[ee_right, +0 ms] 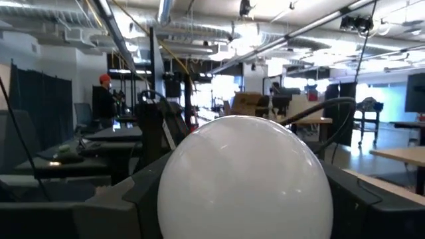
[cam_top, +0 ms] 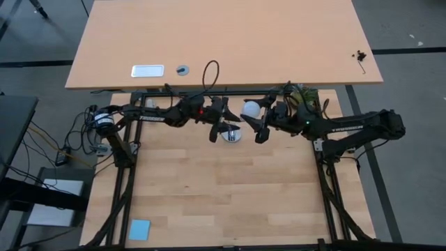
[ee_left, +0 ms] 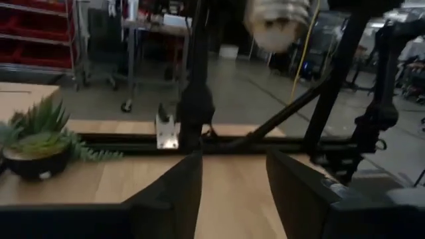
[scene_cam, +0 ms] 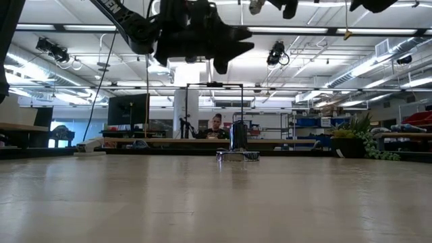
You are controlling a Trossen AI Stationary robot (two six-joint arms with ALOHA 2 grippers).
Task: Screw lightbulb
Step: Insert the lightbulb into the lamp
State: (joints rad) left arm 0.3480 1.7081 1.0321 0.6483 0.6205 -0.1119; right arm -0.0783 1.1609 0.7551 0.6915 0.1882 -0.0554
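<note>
The white lightbulb (cam_top: 251, 109) is held in my right gripper (cam_top: 256, 120), high above the far middle of the table. In the right wrist view its glass globe (ee_right: 246, 179) fills the space between the fingers. Its grey screw base (ee_left: 275, 16) shows at the top of the left wrist view. The round silver socket disc (cam_top: 231, 135) rests flat on the table (scene_cam: 237, 155), with a black cord running toward the far edge. My left gripper (cam_top: 224, 125) hovers above the socket, open and empty (ee_left: 232, 179). My right gripper holds the lightbulb by its glass globe (ee_right: 199, 199), pinched between the two fingers, one on each side. The fingers come from the table's right. The bulb is lifted clear of the table, with its screw base pointing away from the wrist.
A small potted plant (cam_top: 304, 94) stands at the far edge, behind the right arm. A blue square (cam_top: 139, 229) lies at the near left. A second table (cam_top: 279, 42) stands beyond, with a white plate (cam_top: 147, 70) on it. A person (scene_cam: 216, 123) is in the room behind.
</note>
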